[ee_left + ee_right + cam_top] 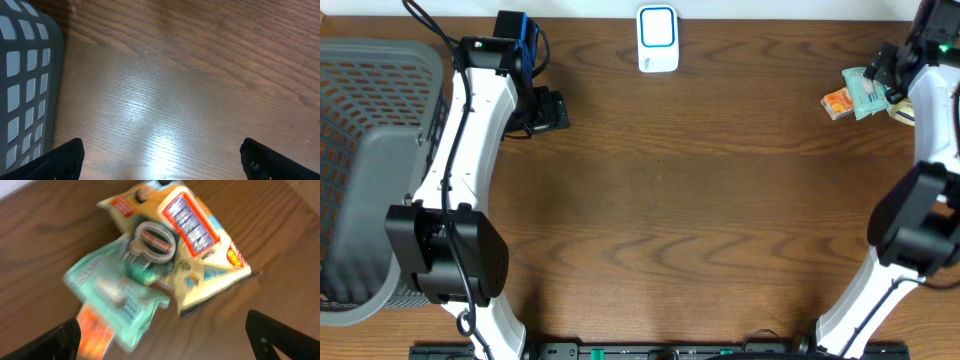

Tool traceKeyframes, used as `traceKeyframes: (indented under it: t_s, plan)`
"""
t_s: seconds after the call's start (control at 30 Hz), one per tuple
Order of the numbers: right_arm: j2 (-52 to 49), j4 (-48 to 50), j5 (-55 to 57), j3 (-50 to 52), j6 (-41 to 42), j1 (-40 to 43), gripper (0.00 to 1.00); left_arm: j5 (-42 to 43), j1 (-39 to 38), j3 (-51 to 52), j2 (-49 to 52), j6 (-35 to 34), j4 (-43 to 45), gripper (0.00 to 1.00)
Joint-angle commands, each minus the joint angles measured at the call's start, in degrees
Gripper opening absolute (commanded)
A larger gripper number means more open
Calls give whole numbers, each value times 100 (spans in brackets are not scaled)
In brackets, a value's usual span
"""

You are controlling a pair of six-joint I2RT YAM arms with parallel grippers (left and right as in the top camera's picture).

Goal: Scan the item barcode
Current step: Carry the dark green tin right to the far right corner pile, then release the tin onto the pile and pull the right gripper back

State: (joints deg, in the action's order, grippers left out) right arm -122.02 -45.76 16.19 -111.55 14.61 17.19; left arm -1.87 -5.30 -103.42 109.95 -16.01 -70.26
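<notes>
We see the snack packets (170, 250) lying loose just ahead of the wide-spread right end effector (162, 332); left end effector (160, 155) likewise wide; packet print blurred

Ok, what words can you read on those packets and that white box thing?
Yellow packet: red and blue label with white print, too blurred to read.
Teal packet: small print, too blurred to read.
Orange packet: nothing readable.
White scanner: no words visible.
So no text can be quoted.
</notes>
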Motion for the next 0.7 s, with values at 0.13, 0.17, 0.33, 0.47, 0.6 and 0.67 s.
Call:
traceKeyframes:
  t_s: [0.13,0.17,0.33,0.47,0.6,0.67]
  plan:
    - [1816,-898,-1930,-61,0,-212,99,-74,15,57,-11,94,-20,98]
    - [1965,-1029,-2083,-61,20,-245,99,-76,15,57,-11,94,-17,98]
    - [2706,-1622,-2212,92,251,-555,99,-76,15,57,-11,94,-17,98]
    - [3602,-1565,-1808,970,184,-1056,99,-76,15,57,-11,94,-17,98]
    - [4612,-1193,-1255,2120,179,-1438,99,-76,15,57,-11,94,-20,98]
    - [5169,-962,-1224,2704,162,-1558,99,-76,15,57,-11,94,-17,98]
